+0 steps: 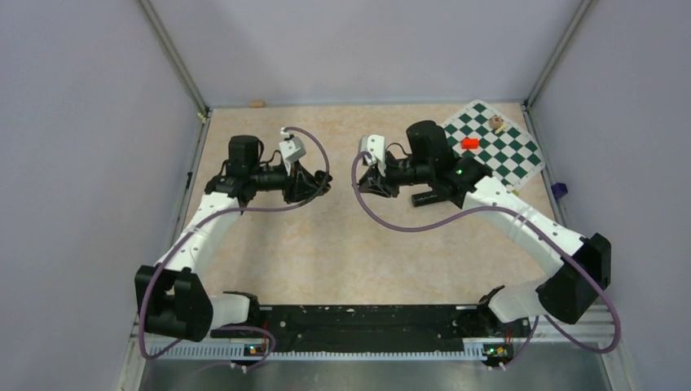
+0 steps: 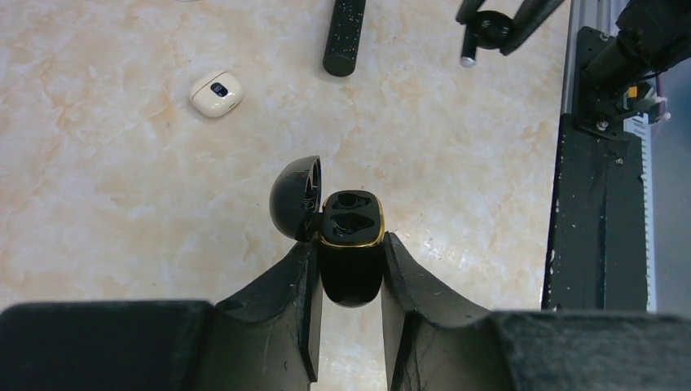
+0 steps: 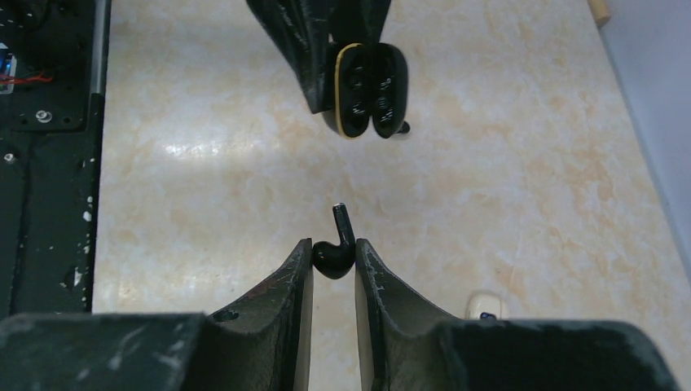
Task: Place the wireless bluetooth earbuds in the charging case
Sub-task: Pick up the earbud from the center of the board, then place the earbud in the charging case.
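My left gripper (image 2: 349, 244) is shut on the charging case (image 2: 350, 269), a glossy black box with a gold rim. Its lid (image 2: 295, 195) hangs open to the left, and the two wells look dark and empty. My right gripper (image 3: 333, 246) is shut on one black earbud (image 3: 332, 259), stem pointing away from the camera. In the right wrist view the case (image 3: 367, 90) is held a short way ahead of that bud, open side facing it. In the top view the left gripper (image 1: 322, 184) and the right gripper (image 1: 364, 181) face each other, close together. I see no second earbud for certain.
A cream-coloured lump (image 2: 216, 92) and a long black cylinder (image 2: 346, 37) lie on the marble table beyond the case. A green chessboard mat (image 1: 493, 145) with a red piece (image 1: 469, 143) lies at the back right. The black base rail (image 1: 367, 322) runs along the near edge.
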Robot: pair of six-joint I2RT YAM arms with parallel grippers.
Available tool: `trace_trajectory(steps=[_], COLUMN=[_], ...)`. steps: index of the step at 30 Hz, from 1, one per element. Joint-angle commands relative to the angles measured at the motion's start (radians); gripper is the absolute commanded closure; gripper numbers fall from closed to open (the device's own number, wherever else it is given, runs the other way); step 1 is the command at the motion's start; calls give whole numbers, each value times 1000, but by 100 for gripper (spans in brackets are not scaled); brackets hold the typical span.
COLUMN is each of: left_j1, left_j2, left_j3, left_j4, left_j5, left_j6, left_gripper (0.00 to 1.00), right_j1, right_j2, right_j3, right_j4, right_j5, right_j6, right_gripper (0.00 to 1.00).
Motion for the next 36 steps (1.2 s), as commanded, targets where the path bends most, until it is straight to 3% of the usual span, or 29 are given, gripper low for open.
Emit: trace_trajectory(steps=[1,12,24,36], left_j1=[-34,-165,-214,-235], left_j2=[63,27,-42,-21], left_j3=[105,28,-47,-46], left_j4=[-124,-122,-122,-111], left_j5=[-1,31,-28,-52], left_j6=[150,262,356,349], left_gripper=[100,100,100,100], right_j1=[1,-9,-41,-41], right_j2=[-30,60,106,138], right_j3=[-16,1,7,-19], right_j4=[-98,-190,-141,-85], right_j5=[-13,-127,-252,-249], right_j6=[46,213,377,443], right_gripper=[96,98,100,100])
